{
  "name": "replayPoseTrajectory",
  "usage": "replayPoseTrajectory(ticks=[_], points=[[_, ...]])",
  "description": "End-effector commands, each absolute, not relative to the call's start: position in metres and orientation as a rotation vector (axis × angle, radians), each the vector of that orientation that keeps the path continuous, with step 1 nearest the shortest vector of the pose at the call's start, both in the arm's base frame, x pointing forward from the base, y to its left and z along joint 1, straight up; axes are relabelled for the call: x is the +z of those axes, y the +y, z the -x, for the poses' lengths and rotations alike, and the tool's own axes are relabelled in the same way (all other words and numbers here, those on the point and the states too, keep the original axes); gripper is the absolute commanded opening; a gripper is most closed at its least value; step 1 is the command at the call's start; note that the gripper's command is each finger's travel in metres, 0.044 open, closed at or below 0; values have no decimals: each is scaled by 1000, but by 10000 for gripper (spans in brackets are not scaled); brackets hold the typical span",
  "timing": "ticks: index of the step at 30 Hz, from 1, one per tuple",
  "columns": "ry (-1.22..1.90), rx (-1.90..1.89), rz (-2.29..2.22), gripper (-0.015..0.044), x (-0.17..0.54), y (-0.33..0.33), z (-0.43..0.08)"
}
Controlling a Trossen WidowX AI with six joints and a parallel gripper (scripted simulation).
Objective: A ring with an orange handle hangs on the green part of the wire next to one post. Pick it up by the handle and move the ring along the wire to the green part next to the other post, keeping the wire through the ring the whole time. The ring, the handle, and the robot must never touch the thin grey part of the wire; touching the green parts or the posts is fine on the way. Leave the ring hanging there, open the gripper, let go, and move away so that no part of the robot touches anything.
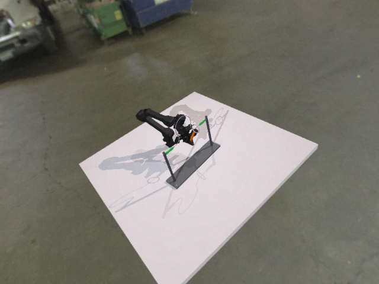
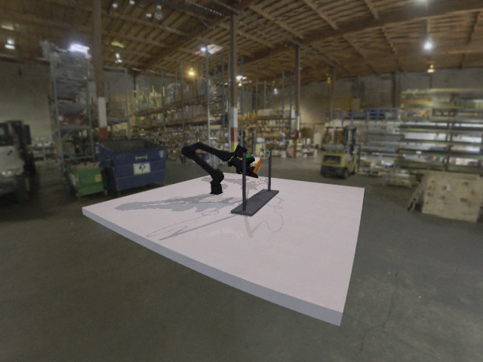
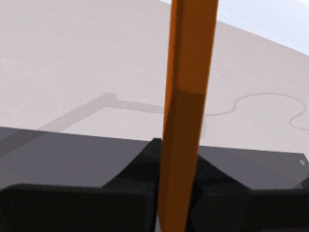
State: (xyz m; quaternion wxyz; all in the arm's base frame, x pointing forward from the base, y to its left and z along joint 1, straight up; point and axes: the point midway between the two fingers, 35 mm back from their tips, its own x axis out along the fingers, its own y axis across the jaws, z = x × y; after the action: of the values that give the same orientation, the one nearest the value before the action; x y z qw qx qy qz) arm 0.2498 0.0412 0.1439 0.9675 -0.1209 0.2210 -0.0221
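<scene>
My gripper (image 1: 189,139) (image 2: 252,171) (image 3: 164,146) is shut on the orange handle (image 1: 192,136) (image 2: 257,165) (image 3: 189,97), which tilts up from the fingers. The ring (image 2: 261,158) sits at the handle's top, between the two posts and nearer the far post (image 1: 208,129) (image 2: 269,171). The thin grey wire (image 1: 182,115) loops beside my wrist. Green parts show by the far post (image 1: 202,122) and by the near post (image 1: 169,150) (image 2: 247,157). I cannot tell whether the ring touches the wire. The ring is out of the wrist view.
The posts stand on a dark grey base plate (image 1: 195,165) (image 2: 255,202) (image 3: 58,159) on the pale platform (image 1: 244,183) (image 2: 304,241). My arm's base (image 2: 215,188) stands behind the near post (image 1: 170,168) (image 2: 244,187). Warehouse bins and shelves stand far off.
</scene>
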Motion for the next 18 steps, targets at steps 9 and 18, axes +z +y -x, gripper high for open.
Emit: replayPoseTrajectory(ticks=[9,18], points=[[458,-15,97,-150,144,71,-247],[462,-5,58,-150,143,85,-245]])
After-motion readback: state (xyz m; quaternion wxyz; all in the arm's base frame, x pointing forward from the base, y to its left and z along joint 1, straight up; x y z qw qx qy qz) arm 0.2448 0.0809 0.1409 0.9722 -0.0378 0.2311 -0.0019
